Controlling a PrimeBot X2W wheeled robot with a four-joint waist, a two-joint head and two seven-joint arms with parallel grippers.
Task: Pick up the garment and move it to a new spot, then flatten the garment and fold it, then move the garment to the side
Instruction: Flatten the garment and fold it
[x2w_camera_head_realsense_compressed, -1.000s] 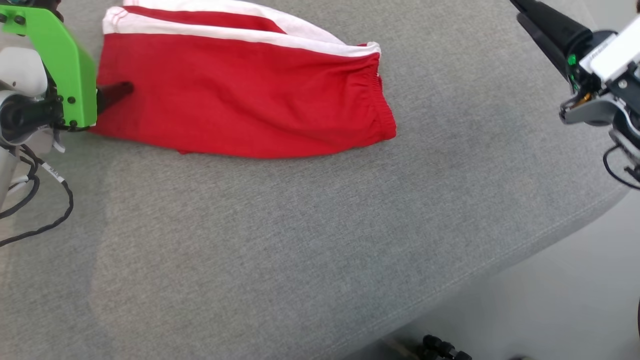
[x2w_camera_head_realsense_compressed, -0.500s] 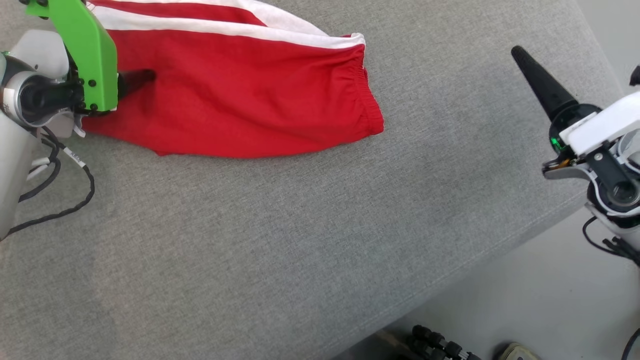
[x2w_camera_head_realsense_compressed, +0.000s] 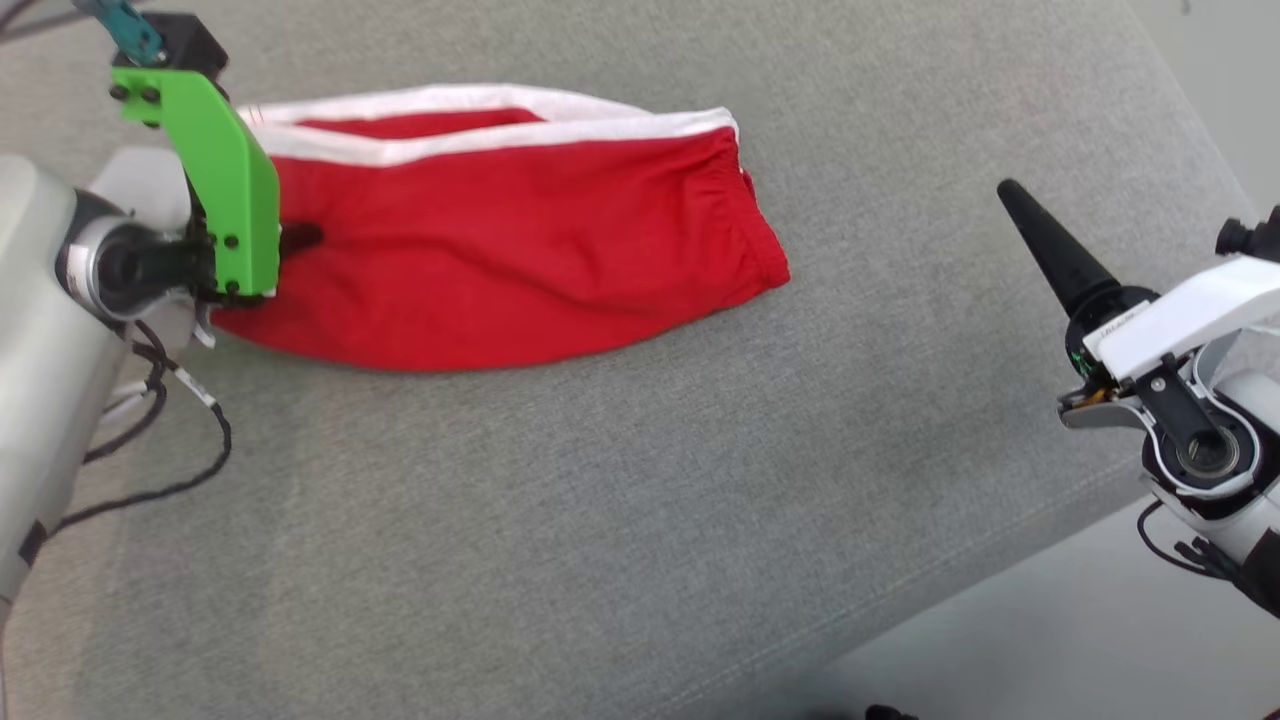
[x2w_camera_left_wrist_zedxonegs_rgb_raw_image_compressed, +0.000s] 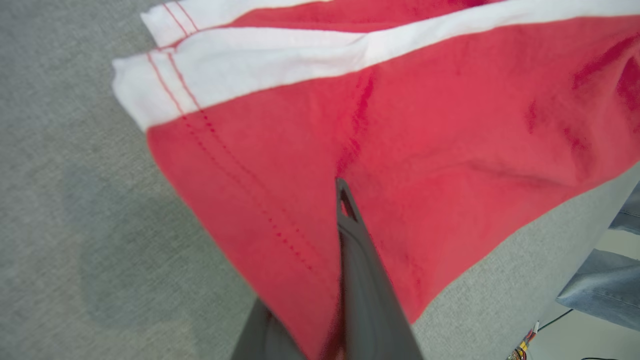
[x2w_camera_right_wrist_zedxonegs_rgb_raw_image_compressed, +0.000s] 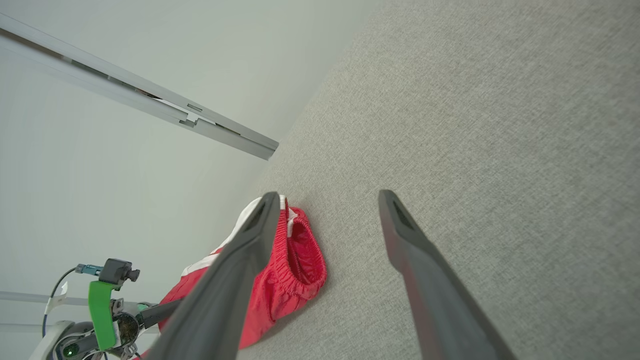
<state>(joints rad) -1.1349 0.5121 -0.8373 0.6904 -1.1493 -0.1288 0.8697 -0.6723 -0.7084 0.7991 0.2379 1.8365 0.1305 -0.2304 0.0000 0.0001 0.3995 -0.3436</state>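
Cabling (x2w_camera_head_realsense_compressed: 170, 470) and a green bracket (x2w_camera_head_realsense_compressed: 225, 190) sit at the left wrist and partly cover the left gripper (x2w_camera_head_realsense_compressed: 298, 238), whose jaws pinch the left end of the red garment (x2w_camera_head_realsense_compressed: 520, 260). The garment lies on the grey cushion (x2w_camera_head_realsense_compressed: 600, 520), upper left in the head view. Bare cushion separates it from the right gripper (x2w_camera_right_wrist_zedxonegs_rgb_raw_image_compressed: 328, 195), jaws spread, well apart. Since half a second earlier, the head camera has shifted, exposing the garment's far white band; the left gripper has closed.

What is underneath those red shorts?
The grey cushion lies under the red shorts. The left end effector pinches their edge, one finger on top, the other beneath and mostly covered. Anything else underneath is hidden.
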